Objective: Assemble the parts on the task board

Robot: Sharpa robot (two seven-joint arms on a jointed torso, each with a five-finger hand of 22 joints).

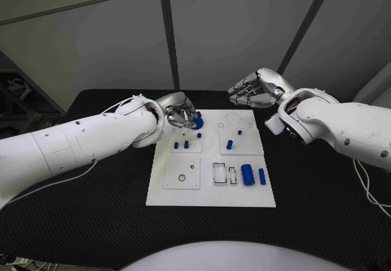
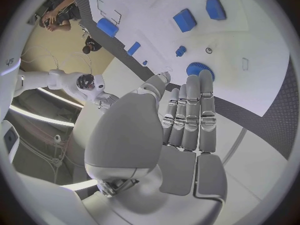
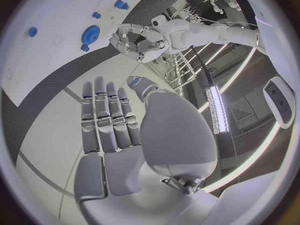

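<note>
Task board (image 1: 210,186): white plate lying mid-table (image 1: 98,226), long axis running away from the robot.
Blue gear (image 1: 196,119): at the board's far edge, a little left of the middle, flat.
Blue bars (image 1: 253,175): near right, lengthwise along the board.
Left robot hand (image 1: 178,110): over the gear; grip unclear.
Right robot hand (image 1: 254,89): beyond the far edge, fingers extended, holding nothing.

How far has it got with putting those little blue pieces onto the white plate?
Hard to call anything finished. A few small blue pegs stand in the task board. The left hand is at the blue gear on the board's far edge; whether it grips it is unclear. The right hand hovers beyond, holding nothing. Two blue blocks lie loose.
</note>
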